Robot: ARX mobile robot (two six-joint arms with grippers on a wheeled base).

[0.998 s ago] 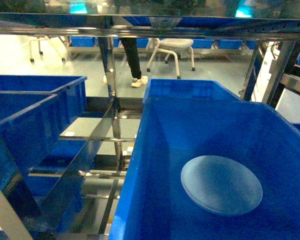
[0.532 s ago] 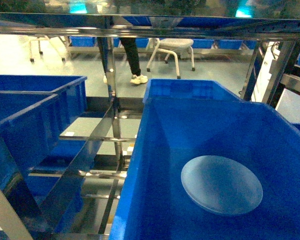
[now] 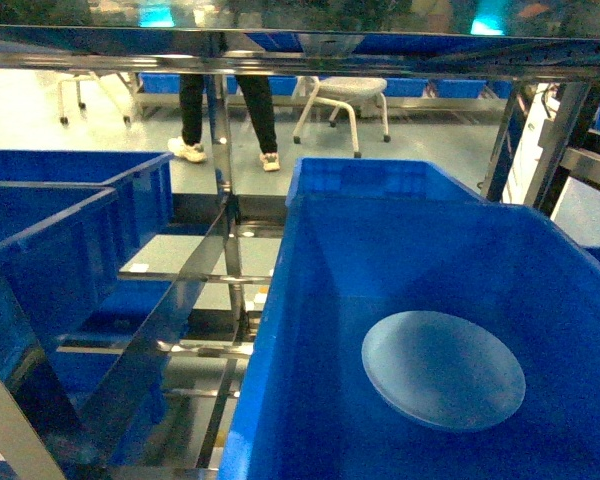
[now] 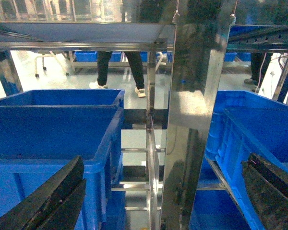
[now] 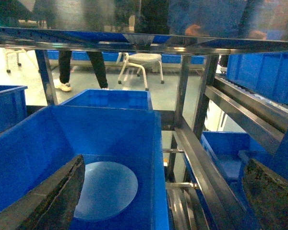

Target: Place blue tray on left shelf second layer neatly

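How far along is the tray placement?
Nothing looks done. The blue tray lies flat on the floor of the right-hand blue crate, untouched. Both pincers are open and empty: the left pincer faces a steel shelf post, the right pincer hangs above the crate near the tray. Left to do: grasp, lift out, carry to the left shelf, set down.

the blue tray (image 3: 443, 369) is pale, plain light blue, lying in a deep royal-blue crate (image 3: 310, 330). the shelf rails (image 3: 170, 300) are shiny silver steel. both hands' fingers (image 5: 57, 196) are matte black.
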